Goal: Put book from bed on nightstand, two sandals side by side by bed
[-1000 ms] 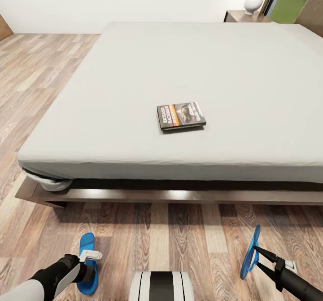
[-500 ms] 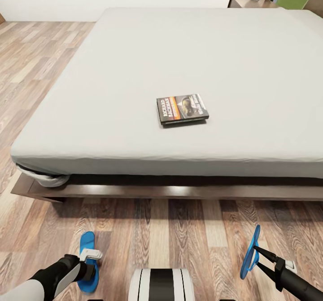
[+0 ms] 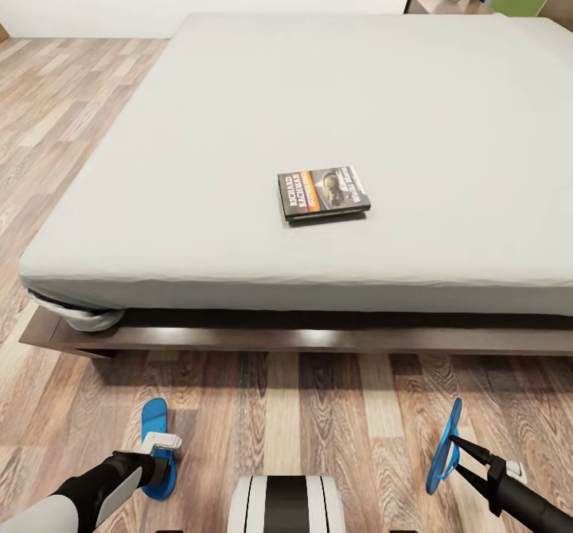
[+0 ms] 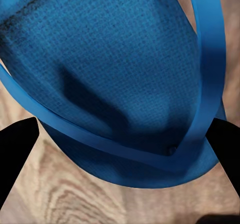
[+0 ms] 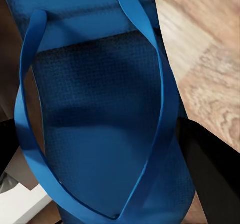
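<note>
My right pincer (image 3: pixel 455 441) is clamped on one sandal (image 3: pixel 442 449) on edge before the bed (image 3: pixel 318 119); my left pincer (image 3: pixel 161 442) is closed on the other sandal (image 3: pixel 153 426).

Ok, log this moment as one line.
left claw: shut on left sandal | right claw: shut on right sandal, tilted on edge | book: on bed
</note>
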Tool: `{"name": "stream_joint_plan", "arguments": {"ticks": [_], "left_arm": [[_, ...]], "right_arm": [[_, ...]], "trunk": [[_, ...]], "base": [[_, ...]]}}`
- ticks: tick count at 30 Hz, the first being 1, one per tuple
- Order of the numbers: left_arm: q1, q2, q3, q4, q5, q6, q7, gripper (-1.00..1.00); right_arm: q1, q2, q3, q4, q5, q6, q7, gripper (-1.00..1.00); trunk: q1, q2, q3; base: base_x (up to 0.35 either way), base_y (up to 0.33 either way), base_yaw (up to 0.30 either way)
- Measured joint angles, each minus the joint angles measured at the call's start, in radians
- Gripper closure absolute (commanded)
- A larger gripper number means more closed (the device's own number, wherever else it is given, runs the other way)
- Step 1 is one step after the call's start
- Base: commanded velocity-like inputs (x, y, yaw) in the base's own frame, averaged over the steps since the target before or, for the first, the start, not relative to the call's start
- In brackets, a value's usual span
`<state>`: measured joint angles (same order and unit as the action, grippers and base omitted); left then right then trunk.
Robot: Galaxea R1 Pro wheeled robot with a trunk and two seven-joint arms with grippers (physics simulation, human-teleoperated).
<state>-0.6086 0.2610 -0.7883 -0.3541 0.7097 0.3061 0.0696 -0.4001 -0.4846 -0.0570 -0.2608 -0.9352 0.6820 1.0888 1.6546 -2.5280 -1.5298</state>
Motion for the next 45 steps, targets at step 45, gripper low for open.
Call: {"name": "stream_joint_plan", "arguments": {"ticks": [45], "left_arm": [[0.0, -0.002, 0.0, 0.0, 0.002, 0.003, 0.0, 1.0]], "right_arm": [[0.0, 0.0, 0.0, 0.0, 0.0, 0.0, 0.0, 1.0]], "trunk": [[0.004, -0.002, -0.031]], "base": [[0.0, 0.0, 0.0]]}}
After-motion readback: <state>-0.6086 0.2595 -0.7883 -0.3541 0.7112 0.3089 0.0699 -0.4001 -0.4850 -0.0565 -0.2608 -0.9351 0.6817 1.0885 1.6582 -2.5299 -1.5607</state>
